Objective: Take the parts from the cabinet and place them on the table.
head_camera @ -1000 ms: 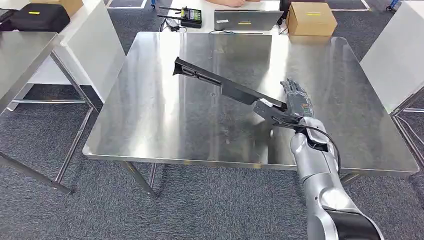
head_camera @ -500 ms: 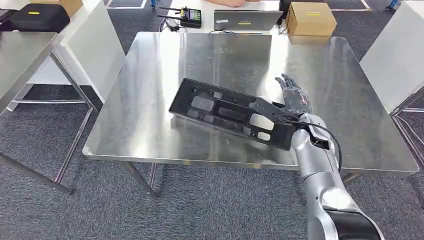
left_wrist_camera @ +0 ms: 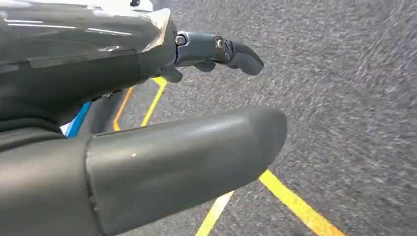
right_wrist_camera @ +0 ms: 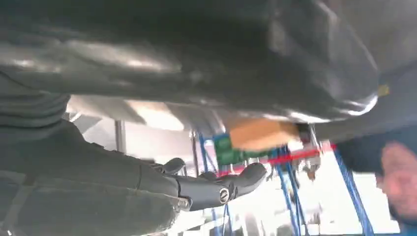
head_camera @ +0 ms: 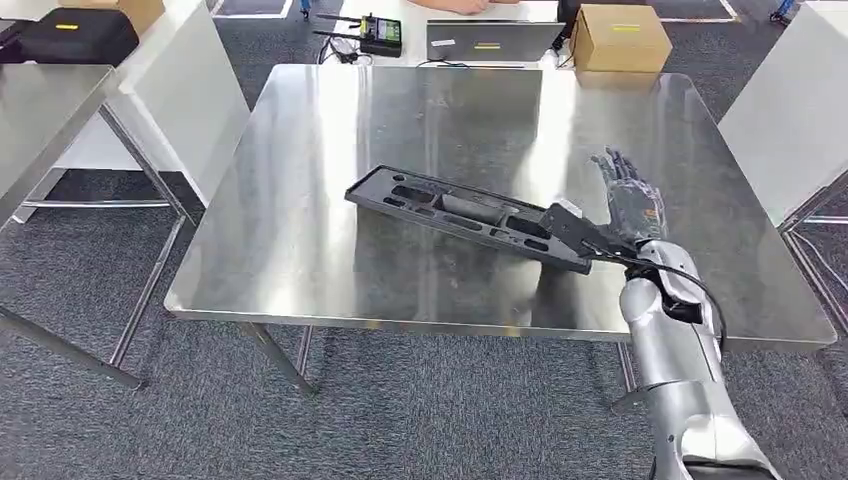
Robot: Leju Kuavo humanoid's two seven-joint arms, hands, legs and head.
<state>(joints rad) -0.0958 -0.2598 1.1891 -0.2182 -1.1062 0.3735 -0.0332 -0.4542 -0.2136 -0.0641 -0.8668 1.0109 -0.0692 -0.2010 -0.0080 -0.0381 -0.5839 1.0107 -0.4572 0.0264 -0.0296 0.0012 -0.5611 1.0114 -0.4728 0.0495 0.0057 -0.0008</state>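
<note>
A long black plastic part [head_camera: 450,212] lies nearly flat across the steel table [head_camera: 420,110], running from the middle toward the front right. My right hand [head_camera: 628,205] is at the part's right end, fingers stretched away from me, and holds nothing. In the right wrist view a dark blurred surface sits close over the outstretched fingers [right_wrist_camera: 221,189]. My left hand [left_wrist_camera: 162,147] hangs over grey carpet, thumb and fingers apart, holding nothing.
Behind the table stand a cardboard box [head_camera: 622,35], a closed laptop [head_camera: 490,40] and a remote controller [head_camera: 383,32]. A second steel table [head_camera: 40,110] with a black bag [head_camera: 80,35] is at the left. White panels [head_camera: 790,110] flank the right side.
The part, held up on edge above the table a second ago, has come down and turned flat onto the tabletop. My right hand has shifted right with it.
</note>
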